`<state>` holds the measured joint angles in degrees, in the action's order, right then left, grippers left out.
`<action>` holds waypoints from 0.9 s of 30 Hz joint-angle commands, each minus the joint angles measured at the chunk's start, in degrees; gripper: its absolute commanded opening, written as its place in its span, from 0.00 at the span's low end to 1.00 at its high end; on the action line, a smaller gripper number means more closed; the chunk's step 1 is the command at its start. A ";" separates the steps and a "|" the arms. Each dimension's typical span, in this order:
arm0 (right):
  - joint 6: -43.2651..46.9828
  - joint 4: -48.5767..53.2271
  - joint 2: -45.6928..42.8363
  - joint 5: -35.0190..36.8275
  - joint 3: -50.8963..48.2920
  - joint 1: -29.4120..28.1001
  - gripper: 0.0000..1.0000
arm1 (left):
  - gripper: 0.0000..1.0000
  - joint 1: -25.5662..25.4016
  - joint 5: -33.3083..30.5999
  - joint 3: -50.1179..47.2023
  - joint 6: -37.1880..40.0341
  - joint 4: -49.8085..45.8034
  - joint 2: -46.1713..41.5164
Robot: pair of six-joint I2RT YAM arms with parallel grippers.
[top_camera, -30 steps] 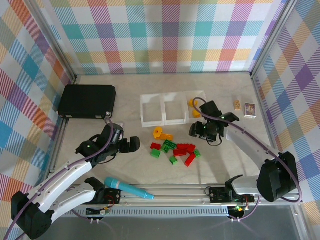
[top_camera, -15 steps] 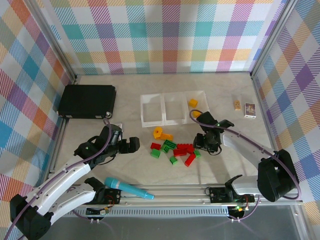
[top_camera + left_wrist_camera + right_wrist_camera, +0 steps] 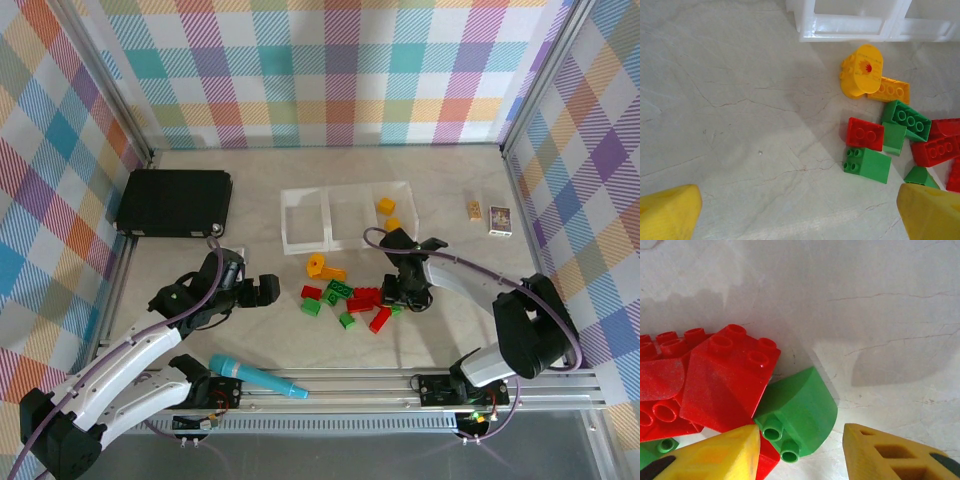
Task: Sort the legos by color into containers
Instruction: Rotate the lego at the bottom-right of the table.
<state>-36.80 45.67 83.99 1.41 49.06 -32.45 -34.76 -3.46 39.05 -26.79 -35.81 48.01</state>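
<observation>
Left gripper [image 3: 266, 290] was released, jaws fully apart, holding nothing. It was parked over bare table [image 3: 200, 255], lower left of centre in the top view. In its wrist view the yellow fingertips [image 3: 670, 212] sat in the two bottom corners, with the pile at mid-right of frame.

Right gripper [image 3: 801, 436] was down at the right end of the pile, jaws part-way apart, straddling a green rounded brick [image 3: 802, 407]. The left-hand finger overlapped the brick's studs, and a strip of bare table showed between the brick and the right-hand finger. Not clamped. Couldn't tell whether the left-hand finger touched it. A red brick [image 3: 730, 375] butted against the green one's left side.

Legos [image 3: 350, 298]: loose red/green cluster at centre of the top view, just below the containers [image 3: 328, 222]. A yellow rounded piece [image 3: 862, 70] and an orange brick [image 3: 890, 90] touched each other at the cluster's upper left, just below the bin wall.

Containers: three white bins in a row, above centre. The right-hand bin held two yellow bricks [image 3: 386, 206].

Black case [image 3: 175, 202] sat upper left, well apart. Cards [image 3: 499, 220] were at far right. Teal tube-shaped object [image 3: 255, 378] lay along the bottom by the arm bases.
</observation>
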 commanded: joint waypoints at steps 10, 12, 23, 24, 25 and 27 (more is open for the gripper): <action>1.05 -1.29 4.30 2.41 0.23 -0.78 0.45 | 1.00 -0.66 0.02 -0.43 0.36 -0.14 -0.10; 1.09 -1.46 4.00 3.34 -0.18 -0.70 0.43 | 1.00 -0.65 -0.05 -0.31 0.50 -0.22 -0.25; 0.79 0.03 0.13 5.81 -3.04 1.07 0.38 | 1.00 -0.66 0.06 -0.49 0.26 0.46 -0.17; 0.80 0.16 -0.49 5.88 -3.35 1.30 0.37 | 1.00 -0.59 -0.09 -0.51 0.28 0.48 -0.22; 0.71 0.13 -0.98 5.75 -3.61 1.48 0.37 | 1.00 -0.64 -0.03 -0.54 0.28 0.63 -0.11; 0.77 0.12 -1.54 5.47 -3.92 1.60 0.38 | 1.00 -0.65 0.22 -0.22 0.41 0.78 0.21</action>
<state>-35.97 44.31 84.38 5.87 45.91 -31.18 -34.76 -3.49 38.83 -26.79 -35.79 48.03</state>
